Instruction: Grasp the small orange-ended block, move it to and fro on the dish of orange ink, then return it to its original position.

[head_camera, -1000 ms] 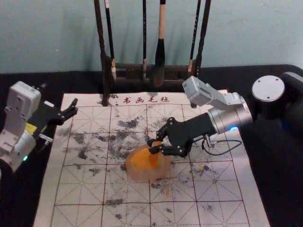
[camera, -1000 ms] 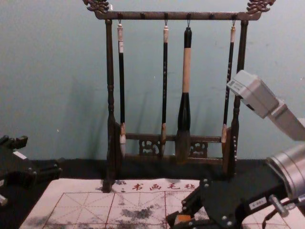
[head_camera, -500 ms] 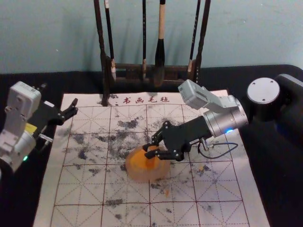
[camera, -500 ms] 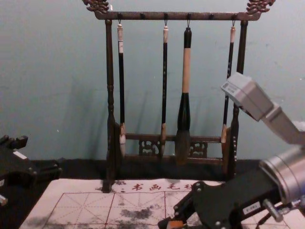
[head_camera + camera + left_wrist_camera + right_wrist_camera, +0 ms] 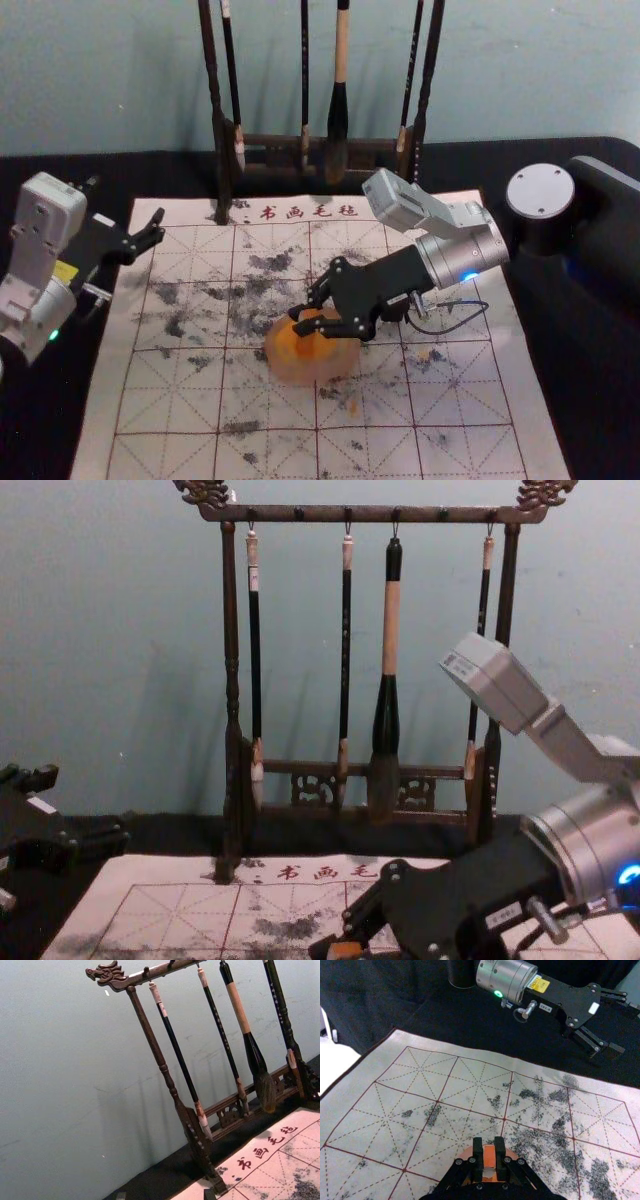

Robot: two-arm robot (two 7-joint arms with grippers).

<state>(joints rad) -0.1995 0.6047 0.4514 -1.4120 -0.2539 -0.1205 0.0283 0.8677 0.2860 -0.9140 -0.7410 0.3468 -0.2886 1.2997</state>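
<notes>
The tabletop (image 5: 590,390) is overlaid by a gridded mat (image 5: 470,400). The left pincer (image 5: 126,203) is parked spread at the mat's left edge. Over the dish of orange ink (image 5: 342,364), the orange-ended block (image 5: 489,1156) is pinched upright by the right pincer (image 5: 296,320). The to-and-fro stroke seems in hand; next, direction should be reversed inside the rim, grip kept firm.
</notes>
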